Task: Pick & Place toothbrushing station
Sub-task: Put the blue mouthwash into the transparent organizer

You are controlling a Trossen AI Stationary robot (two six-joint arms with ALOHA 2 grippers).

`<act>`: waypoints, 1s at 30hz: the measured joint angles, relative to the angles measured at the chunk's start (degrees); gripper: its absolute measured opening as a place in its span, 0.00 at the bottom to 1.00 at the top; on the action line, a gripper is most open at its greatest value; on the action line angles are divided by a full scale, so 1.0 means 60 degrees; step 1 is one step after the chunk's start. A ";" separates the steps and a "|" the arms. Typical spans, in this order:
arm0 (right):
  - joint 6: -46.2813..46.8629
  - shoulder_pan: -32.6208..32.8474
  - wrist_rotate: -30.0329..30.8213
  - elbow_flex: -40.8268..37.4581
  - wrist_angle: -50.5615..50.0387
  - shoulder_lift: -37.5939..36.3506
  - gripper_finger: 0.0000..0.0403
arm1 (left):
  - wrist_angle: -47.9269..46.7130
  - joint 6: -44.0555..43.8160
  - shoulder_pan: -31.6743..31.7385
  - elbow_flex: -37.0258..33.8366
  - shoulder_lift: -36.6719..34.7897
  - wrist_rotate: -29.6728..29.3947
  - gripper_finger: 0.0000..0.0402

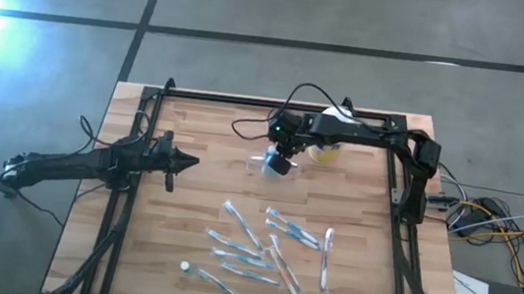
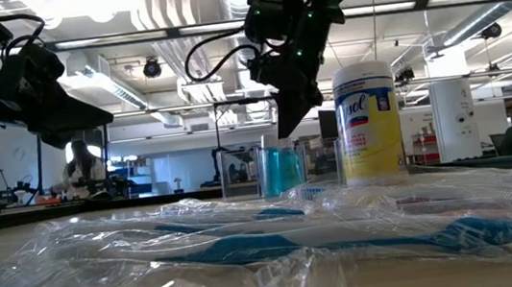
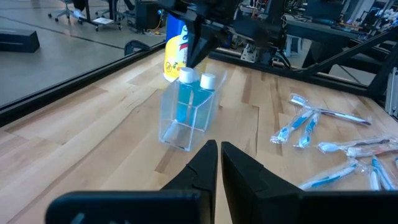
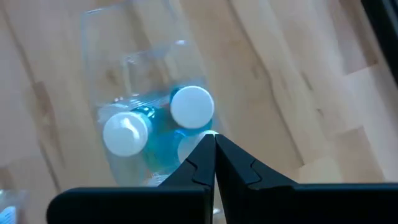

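Observation:
The toothbrushing station (image 3: 186,115) is a small clear plastic holder standing upright on the wooden table, with three blue bottles with white caps (image 4: 191,107) inside. It also shows as the holder (image 1: 268,165) near the table's far middle and as the holder (image 2: 278,170) in the low view. My right gripper (image 4: 213,140) is shut, slanting down over the holder's top, its tips beside one white cap. My left gripper (image 1: 191,162) is shut and waits level over the table's left side, apart from the holder. My right gripper's shut fingertips (image 3: 189,62) come from above at the holder's top edge, next to one white cap (image 3: 186,76). I cannot tell whether they touch the holder or the cap. The holder stands upright with its base on the table.
A white-lidded, yellow-labelled canister (image 2: 368,121) stands just behind the holder toward the table's right. Several wrapped blue toothbrushes (image 1: 270,252) lie scattered over the near middle of the table. A dark frame (image 1: 406,183) borders the table.

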 joint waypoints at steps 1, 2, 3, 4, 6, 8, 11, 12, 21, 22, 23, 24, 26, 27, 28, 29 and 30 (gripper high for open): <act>0.0006 0.0057 -0.0004 0.0003 0.0001 -0.0009 0.02 | 0.0000 0.0002 0.0003 0.0000 0.0000 0.0000 0.06; 0.0008 0.0105 -0.0013 0.0014 0.0001 -0.0013 0.02 | 0.0000 0.0002 0.0001 0.0000 0.0000 0.0000 0.06; 0.0008 0.0148 -0.0021 0.0031 0.0001 -0.0023 0.02 | 0.0000 0.0001 0.0001 0.0000 0.0000 0.0000 0.06; 0.0012 0.0196 -0.0024 0.0057 -0.0016 -0.0026 0.02 | 0.0000 0.0000 0.0000 0.0000 0.0000 0.0000 0.06; 0.0078 0.0273 -0.0024 0.0164 -0.0177 -0.0027 0.02 | 0.0000 0.0002 -0.0001 0.0000 0.0000 0.0000 0.06; 0.0170 0.0364 -0.0024 0.0210 -0.0330 -0.0039 0.02 | 0.0000 0.0002 0.0002 0.0000 0.0000 0.0000 0.06; 0.0194 0.0491 -0.0023 0.0301 -0.0651 -0.0041 0.02 | 0.0000 0.0002 0.0002 0.0000 0.0000 0.0000 0.06; 0.0194 0.0527 -0.0004 0.0325 -0.0744 -0.0041 0.02 | 0.0000 0.0002 0.0003 0.0000 0.0000 0.0000 0.06; 0.0239 0.0548 0.1491 0.0338 -0.0703 -0.0063 0.02 | 0.0004 0.0002 0.0002 0.0000 0.0000 -0.0004 0.06; 0.0225 0.0514 0.1495 0.0338 -0.0698 -0.0060 0.02 | 0.0004 0.0002 0.0000 0.0000 0.0000 -0.0004 0.06; 0.0223 0.0497 0.1495 0.0338 -0.0700 -0.0059 0.02 | 0.0005 0.0002 -0.0001 0.0000 0.0000 -0.0004 0.06; 0.0223 0.0474 0.1491 0.0338 -0.0708 -0.0057 0.02 | 0.0004 0.0002 0.0001 0.0000 0.0000 -0.0004 0.06; 0.0176 0.0443 0.1449 0.0332 -0.0723 -0.0056 0.02 | 0.0004 0.0005 0.0002 0.0000 0.0000 -0.0004 0.06; 0.0117 0.0434 0.1430 0.0316 -0.0724 -0.0057 0.02 | 0.0004 0.0005 0.0001 0.0000 0.0000 -0.0004 0.06; 0.0067 0.0437 0.1408 0.0292 -0.0730 -0.0056 0.02 | 0.0004 0.0005 0.0003 0.0000 0.0000 -0.0004 0.06; 0.0039 0.0437 0.1354 0.0276 -0.0744 -0.0052 0.02 | 0.0004 0.0005 0.0003 0.0000 0.0000 -0.0004 0.06; 0.0023 0.0437 0.1259 0.0253 -0.0742 -0.0048 0.02 | 0.0004 0.0012 0.0003 0.0000 0.0000 -0.0004 0.06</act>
